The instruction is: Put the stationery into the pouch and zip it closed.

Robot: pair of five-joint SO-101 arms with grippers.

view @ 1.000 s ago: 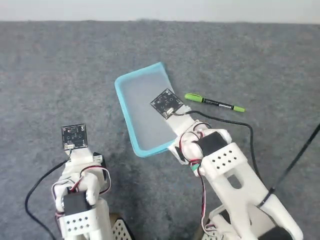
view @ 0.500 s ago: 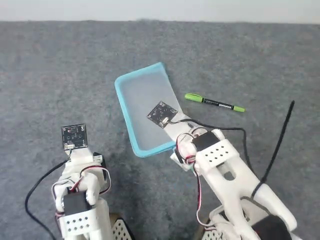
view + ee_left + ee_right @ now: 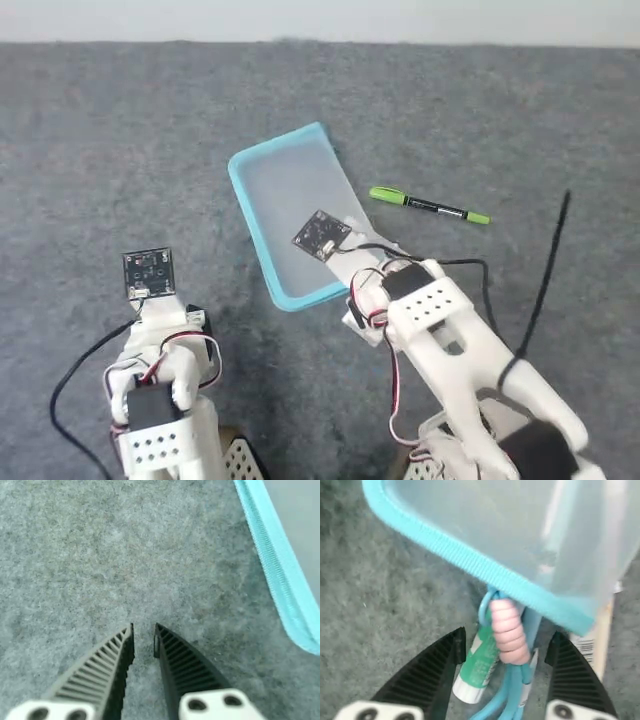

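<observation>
A translucent pouch (image 3: pixel 290 200) with a teal zip edge lies mid-table, and a green pen (image 3: pixel 430 207) rests on the carpet to its right. My right arm (image 3: pixel 420 300) hangs over the pouch's near right corner. In the right wrist view, my right gripper (image 3: pixel 509 635) is open astride a pink zipper pull (image 3: pixel 509 630) that hangs from the teal edge (image 3: pixel 470 562). A green glue stick (image 3: pixel 479 666) and a wooden stick (image 3: pixel 602 630) lie beside the pull. My left gripper (image 3: pixel 144 627) is slightly open over bare carpet, with the pouch's edge (image 3: pixel 280 580) off to one side.
Grey carpet (image 3: pixel 120 130) covers the table all around the pouch. My left arm (image 3: pixel 155 380) sits at the near left, well away from the pouch. A black cable (image 3: pixel 540 270) trails by the right arm.
The right arm has drawn back toward the pouch's near corner, and its cable has swung. The left arm has not moved.
</observation>
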